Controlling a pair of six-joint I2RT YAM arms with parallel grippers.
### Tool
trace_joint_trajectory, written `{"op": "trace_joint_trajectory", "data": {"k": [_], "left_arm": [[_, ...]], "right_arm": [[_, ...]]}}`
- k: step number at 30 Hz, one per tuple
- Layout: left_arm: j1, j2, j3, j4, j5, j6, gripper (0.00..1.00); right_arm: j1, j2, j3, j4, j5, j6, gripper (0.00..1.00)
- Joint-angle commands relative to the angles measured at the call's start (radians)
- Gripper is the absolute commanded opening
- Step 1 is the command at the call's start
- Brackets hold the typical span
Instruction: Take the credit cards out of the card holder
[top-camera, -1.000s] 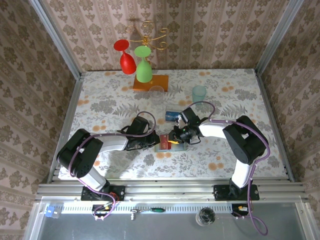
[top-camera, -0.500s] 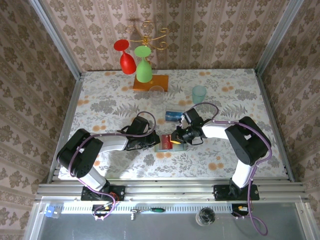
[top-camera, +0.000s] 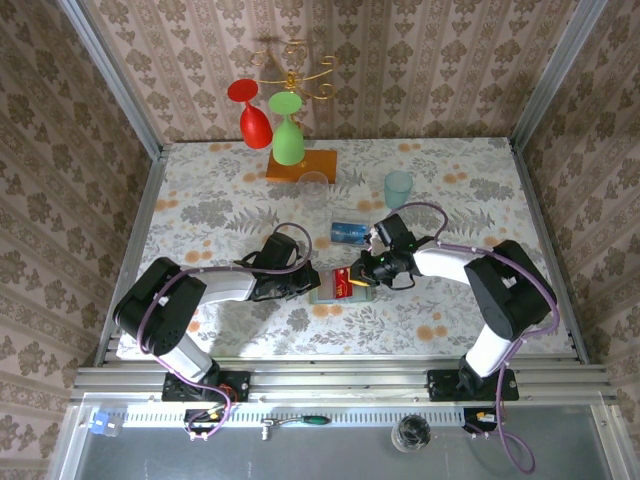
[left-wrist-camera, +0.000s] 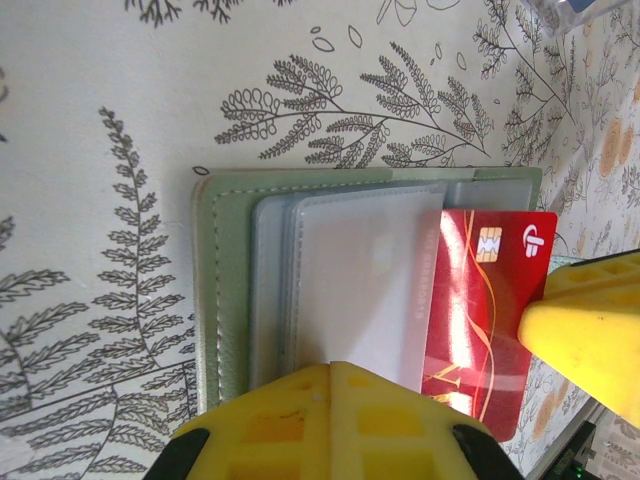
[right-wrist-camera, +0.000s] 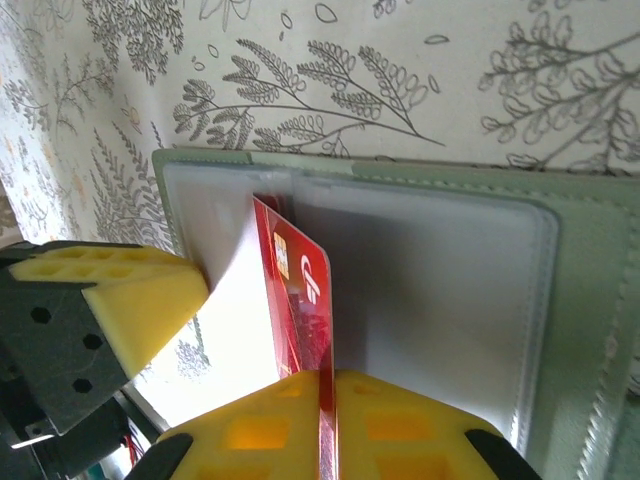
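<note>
Red card (left-wrist-camera: 478, 300) sits partway out of the clear sleeve (left-wrist-camera: 360, 280) of the card holder (left-wrist-camera: 215, 300), which lies open & flat mid-table betw. the two arms. The card's free end points toward the R arm's side; long axis looks to run along that way out, but w/ part hidden can't be sure. R gripper (right-wrist-camera: 325, 415) is nearer and pinches the free end edge-on, one pad on each face. L gripper (left-wrist-camera: 330, 405), jaws pressed together, bears on the holder's edge on its own side and prob. pins it. So the move turns on a straight draw away from the L gripper, out the sleeve mouth; a sideways twist could jam a corner. Room: bare table (top-camera: 400, 322) R of the holder; blue card (top-camera: 349, 231) lies just beyond, already out; teal cup (top-camera: 398, 186) well apart.
</note>
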Motion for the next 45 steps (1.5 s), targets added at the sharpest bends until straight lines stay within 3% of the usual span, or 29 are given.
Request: {"op": "trace_joint_trajectory", "data": {"k": [1, 16, 45], "left_arm": [[0.008, 0.008, -0.004, -0.038, -0.010, 0.015, 0.00], [0.012, 0.008, -0.012, -0.022, -0.003, 0.015, 0.00], [0.013, 0.012, -0.018, 0.011, 0.010, 0.003, 0.00]], "right_arm": [[-0.003, -0.033, 0.028, -0.103, 0.045, -0.047, 0.10], [-0.003, -0.078, 0.057, -0.181, 0.101, -0.064, 0.10], [0.069, 0.008, 0.123, -0.185, 0.118, -0.046, 0.13]]}}
